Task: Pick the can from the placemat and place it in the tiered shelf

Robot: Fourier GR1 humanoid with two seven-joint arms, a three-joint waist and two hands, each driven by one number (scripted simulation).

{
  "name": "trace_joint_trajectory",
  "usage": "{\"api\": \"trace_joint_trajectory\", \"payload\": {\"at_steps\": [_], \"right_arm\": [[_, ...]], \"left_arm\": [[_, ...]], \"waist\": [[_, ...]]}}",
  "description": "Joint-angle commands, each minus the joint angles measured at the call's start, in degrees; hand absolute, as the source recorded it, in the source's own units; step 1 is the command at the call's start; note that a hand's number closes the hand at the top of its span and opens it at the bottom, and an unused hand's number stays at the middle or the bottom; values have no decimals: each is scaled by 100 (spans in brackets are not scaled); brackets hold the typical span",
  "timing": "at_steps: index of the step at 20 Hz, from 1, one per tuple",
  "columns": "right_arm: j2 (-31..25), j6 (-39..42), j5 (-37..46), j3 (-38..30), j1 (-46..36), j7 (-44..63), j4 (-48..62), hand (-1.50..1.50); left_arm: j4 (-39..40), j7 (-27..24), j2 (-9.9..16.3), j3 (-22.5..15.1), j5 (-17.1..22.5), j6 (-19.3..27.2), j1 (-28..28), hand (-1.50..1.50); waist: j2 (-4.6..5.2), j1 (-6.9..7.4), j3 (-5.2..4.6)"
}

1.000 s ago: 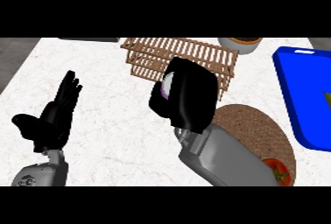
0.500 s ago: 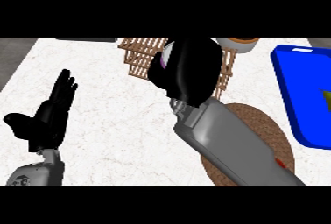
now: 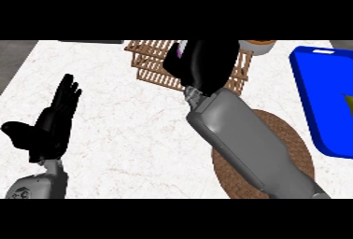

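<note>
Our right robot hand (image 3: 201,63) is clenched around the can (image 3: 175,50), holding it directly over the tiered shelf (image 3: 155,65). We judge the carry done; lowering and releasing remain, with the placemat (image 3: 289,140) behind our forearm.

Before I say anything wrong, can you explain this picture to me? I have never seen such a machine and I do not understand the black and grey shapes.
The picture is taken as from the robot's head, looking steeply down at a white counter. The grey tubes are its forearms; the black shapes are its hands. The left hand rests open at the left, fingers up. The right hand is stretched out over the wooden tiered shelf at the far edge, and it is curled round something with a purple edge, probably the can, mostly hidden. Under the right forearm lies a round brown placemat. At the right is a blue tray. A round container shows behind the shelf.
</note>
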Motion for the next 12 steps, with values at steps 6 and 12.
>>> {"api": "trace_joint_trajectory", "payload": {"at_steps": [6,12], "right_arm": [[74,-1568,275,-404,-201,781,1193,150],[75,-1820,-4,-728,-558,290,2069,150]], "left_arm": [[44,-236,-60,-40,-107,72,165,0],[-63,-65,113,99,30,-46,45,0]], "waist": [[57,-1,4],[50,-26,5]]}}
